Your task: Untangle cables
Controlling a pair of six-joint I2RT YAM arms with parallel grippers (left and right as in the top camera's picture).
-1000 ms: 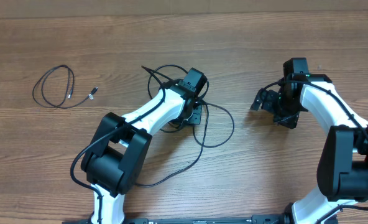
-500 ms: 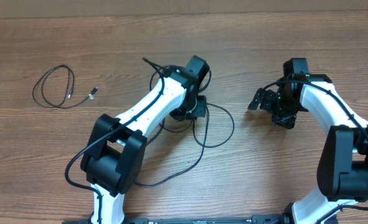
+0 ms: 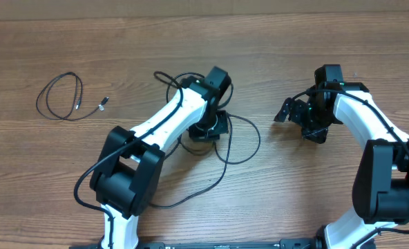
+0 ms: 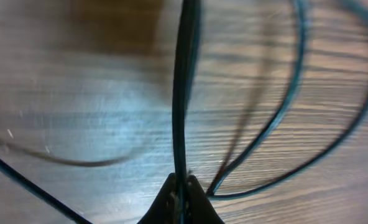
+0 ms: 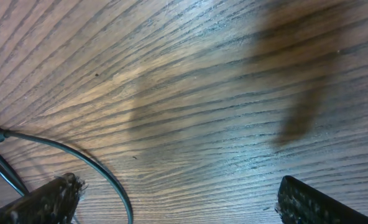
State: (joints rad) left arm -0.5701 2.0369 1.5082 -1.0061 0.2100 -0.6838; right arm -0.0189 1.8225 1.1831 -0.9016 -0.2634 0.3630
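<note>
Left tool [image 4: 181, 190] clamped on cables [image 4: 184, 93] — shifted slightly since earlier, right tool [image 5: 174, 202] spread wide, unmoved

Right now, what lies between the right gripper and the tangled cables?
Only bare table, seen in the overhead view, separates the right gripper from the cables.

The white-and-black left arm [image 3: 166, 117] stretches forward, its black two-finger left gripper [image 4: 181, 183] pointing down, jaws pinched tight on a thin black cord [image 4: 184, 93]. The white-and-black right arm [image 3: 360, 114] bends inward from its side. Its black right gripper [image 3: 286, 111] faces left, jaws spread wide.
</note>
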